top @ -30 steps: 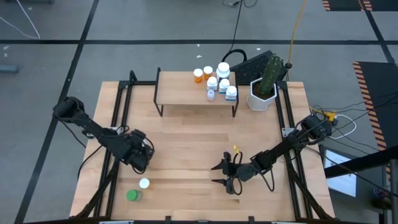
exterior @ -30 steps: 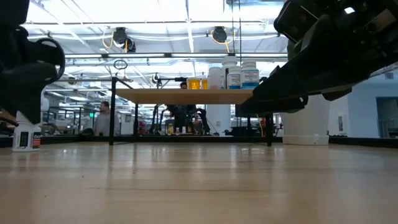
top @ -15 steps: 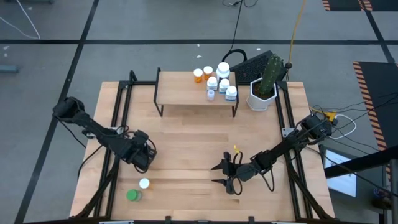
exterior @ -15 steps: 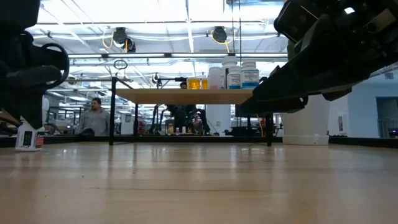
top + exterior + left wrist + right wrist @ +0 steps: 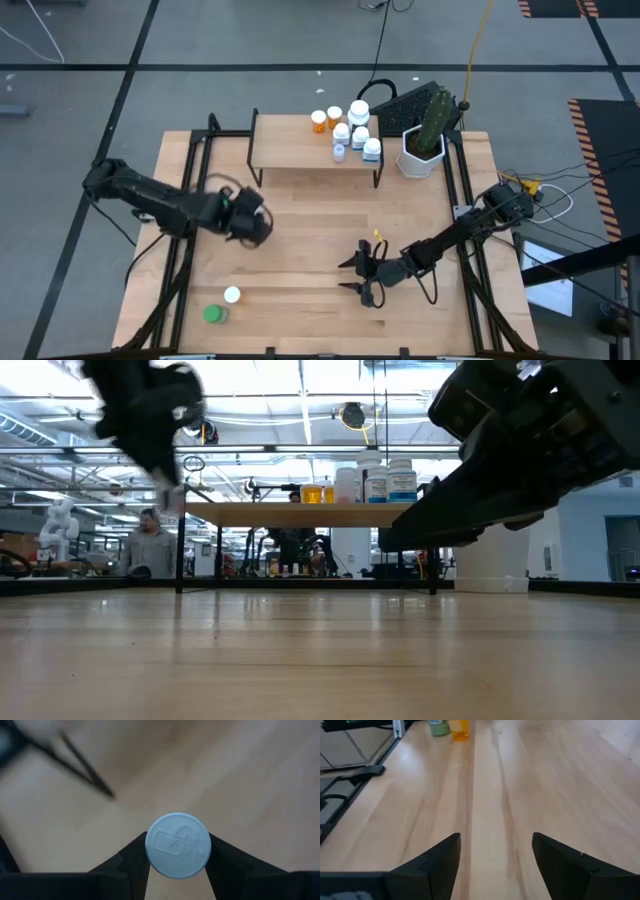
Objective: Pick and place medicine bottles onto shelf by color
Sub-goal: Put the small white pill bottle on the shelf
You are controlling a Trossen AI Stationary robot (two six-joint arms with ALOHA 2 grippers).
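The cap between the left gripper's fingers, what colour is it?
White cap, with an embossed mark; the left wrist view shows it best.

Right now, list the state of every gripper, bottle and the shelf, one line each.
left gripper: shut on a white-capped bottle, off the table.
right gripper: open, empty, low over the table.
green bottle: on the table near its front edge.
white-capped orange bottle: upright beside the green one.
shelf: standing, left half bare.
bottles on the shelf: upright, clustered at its right end.
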